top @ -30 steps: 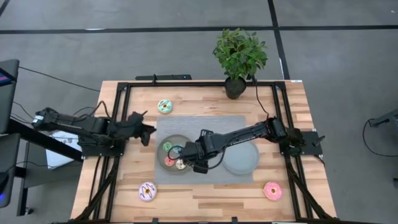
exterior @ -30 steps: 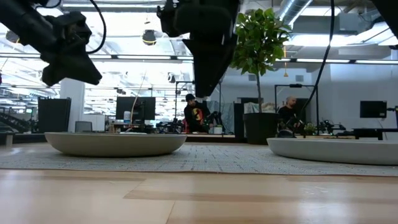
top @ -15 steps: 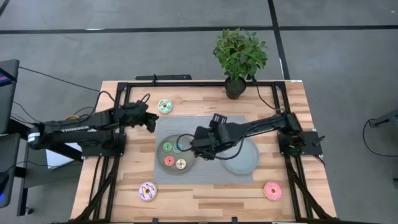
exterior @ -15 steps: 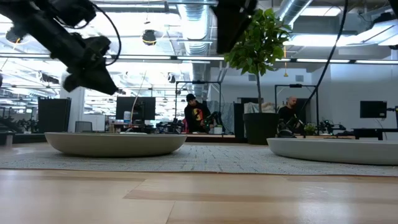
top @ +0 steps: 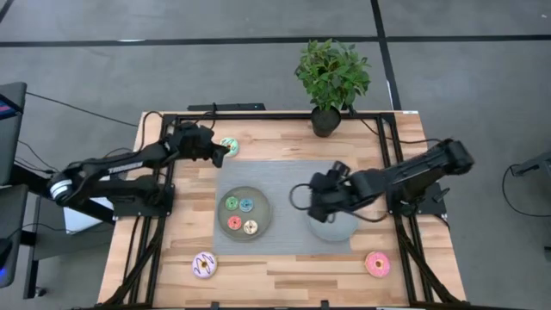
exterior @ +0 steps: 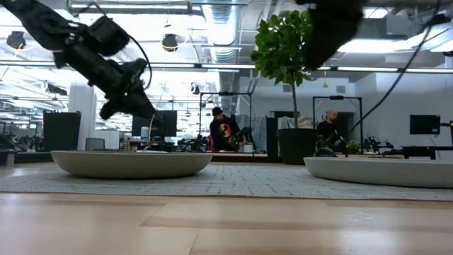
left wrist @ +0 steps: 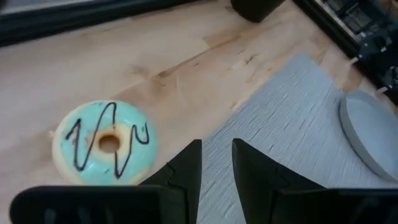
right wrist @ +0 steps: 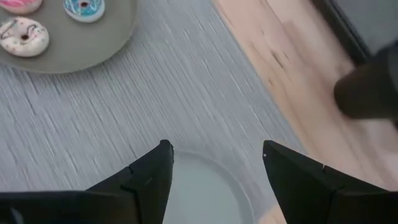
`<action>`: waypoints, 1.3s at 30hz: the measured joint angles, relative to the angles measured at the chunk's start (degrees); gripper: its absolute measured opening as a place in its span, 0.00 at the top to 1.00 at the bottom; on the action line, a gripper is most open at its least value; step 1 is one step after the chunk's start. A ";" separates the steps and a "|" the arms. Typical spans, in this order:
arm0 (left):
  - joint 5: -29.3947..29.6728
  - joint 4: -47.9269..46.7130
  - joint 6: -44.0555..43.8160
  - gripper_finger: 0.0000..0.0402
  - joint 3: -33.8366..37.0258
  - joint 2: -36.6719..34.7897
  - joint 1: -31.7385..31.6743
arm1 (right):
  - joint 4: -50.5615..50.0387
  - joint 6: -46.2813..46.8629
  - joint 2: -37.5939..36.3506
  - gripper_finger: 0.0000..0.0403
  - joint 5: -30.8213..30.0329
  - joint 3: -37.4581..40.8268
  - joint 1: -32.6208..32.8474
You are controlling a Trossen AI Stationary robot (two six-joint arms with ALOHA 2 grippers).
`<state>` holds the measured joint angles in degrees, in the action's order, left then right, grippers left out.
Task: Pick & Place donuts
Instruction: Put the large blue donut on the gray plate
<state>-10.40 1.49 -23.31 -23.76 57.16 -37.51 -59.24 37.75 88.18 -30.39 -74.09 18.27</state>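
Observation:
A mint-iced donut (top: 228, 146) with a black zigzag (left wrist: 104, 143) lies flat on the wood near the far edge. My left gripper (top: 217, 155) (left wrist: 216, 163) hovers just beside it, its fingers a narrow gap apart and empty. Several tiny donuts (top: 240, 214) lie on the left grey plate (top: 260, 203). A purple-white donut (top: 204, 264) and a pink donut (top: 377, 263) lie on the wood near the front edge. My right gripper (top: 315, 205) (right wrist: 217, 150) hangs open and empty over the left rim of the right grey plate (top: 340, 226).
Both plates stand on a grey mat (top: 284, 176) in the middle of the table. A potted plant (top: 331, 82) stands at the far edge. A black frame (top: 172, 129) runs along the table's sides. People sit in the room beyond the table.
My left gripper has swung toward the table's far edge and come down beside the mint donut. My right gripper has risen from over the left plate and gone toward the table's right, staying open, and now hangs over the right plate. The tiny donuts lie uncovered.

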 joint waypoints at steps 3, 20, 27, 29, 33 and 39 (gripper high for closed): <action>-0.29 0.75 0.95 0.80 -1.81 5.62 -0.64 | 2.09 3.78 -6.15 0.41 -0.02 6.88 0.96; 12.00 -27.56 7.26 0.80 -27.89 27.44 -0.64 | 5.49 22.67 -31.85 0.41 -7.64 31.86 7.65; 16.95 -36.35 7.04 0.80 -30.15 27.20 -0.64 | 5.46 26.95 -37.41 0.41 -10.35 36.86 9.75; 16.93 -37.83 6.95 0.80 -30.15 27.20 -0.64 | 5.39 27.33 -38.56 0.41 -11.05 37.92 9.99; 18.02 -38.31 6.84 0.80 -30.15 27.25 -0.64 | 5.30 27.39 -40.61 0.41 -11.59 39.11 9.94; 21.18 -37.72 6.30 0.80 -30.15 27.26 -0.64 | 5.33 26.36 -42.24 0.41 -11.63 39.13 9.74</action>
<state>10.78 -36.23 -17.01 -53.91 84.41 -38.15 -53.91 64.10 45.94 -42.02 -34.96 28.01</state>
